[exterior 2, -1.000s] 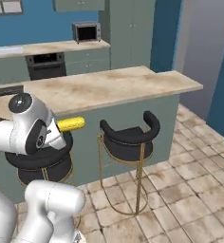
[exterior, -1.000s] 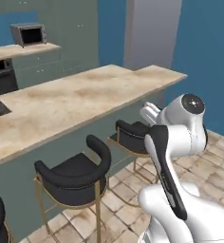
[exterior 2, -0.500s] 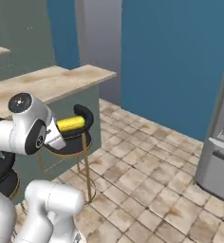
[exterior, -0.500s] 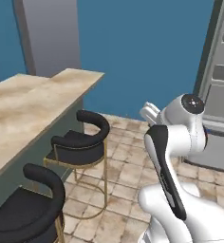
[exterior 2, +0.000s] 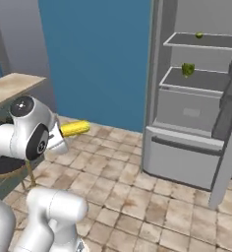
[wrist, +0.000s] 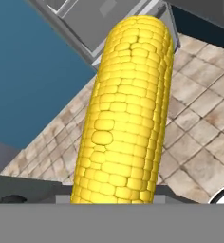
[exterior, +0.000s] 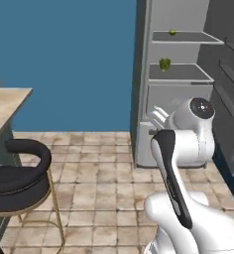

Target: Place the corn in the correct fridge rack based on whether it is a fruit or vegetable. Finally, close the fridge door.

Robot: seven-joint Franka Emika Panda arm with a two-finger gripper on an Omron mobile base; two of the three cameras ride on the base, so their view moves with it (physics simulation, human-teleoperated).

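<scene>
We carry the bright yellow, bumpy-kernelled corn cob point(wrist: 126, 114), clenched at 1 end by the gripper point(exterior 2: 64, 132) and jutting out ahead of the hand, well apart from the open fridge. We judge it light, stiff and firm, its kernel rows grippy rather than slick, so the end hold should serve. The lower dark grey fridge rack point(exterior 2: 199, 81) carries a lumpy green vegetable point(exterior 2: 188, 69). The light grey fridge door point(exterior 2: 226, 142) stands open. We can read no writing anywhere.
</scene>
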